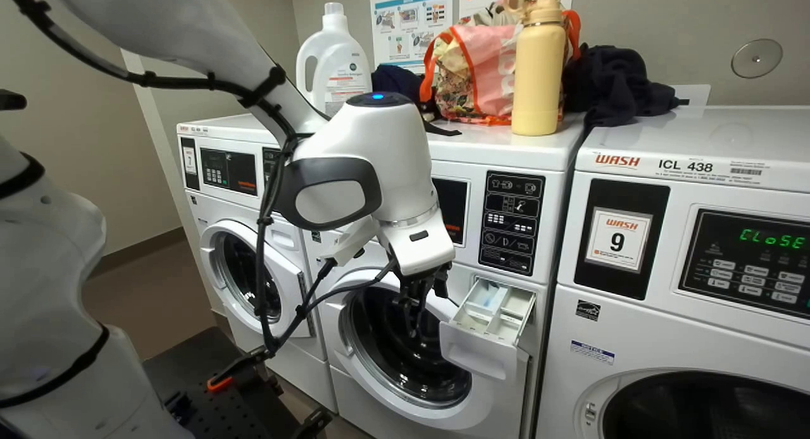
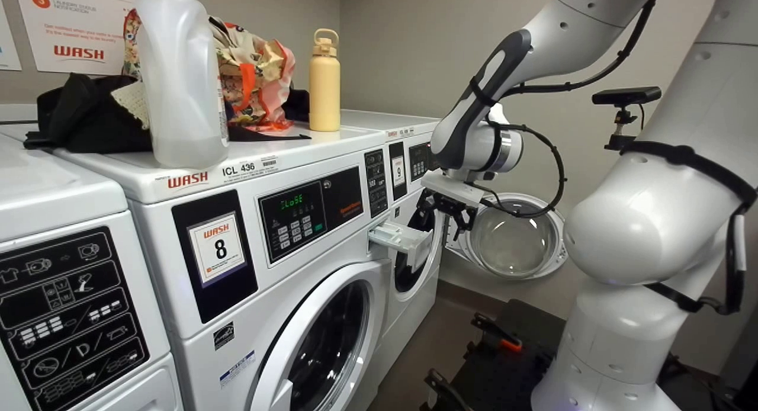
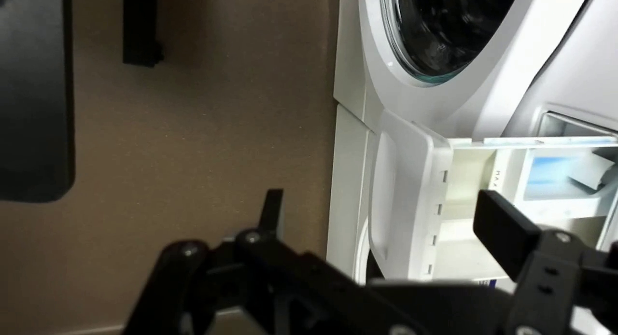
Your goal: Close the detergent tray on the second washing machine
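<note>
Jutting white, compartmented detergent tray [image 1: 486, 333]

Tray [image 3: 432, 195] partly behind end effector [image 3: 381, 208]

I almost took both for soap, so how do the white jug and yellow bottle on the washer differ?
The jug is translucent white; the bottle is opaque pale yellow. The jug is broad, with a handle moulded into its side; the bottle is slim, with a loop on its lid. Both stand upright on washer 8.
</note>
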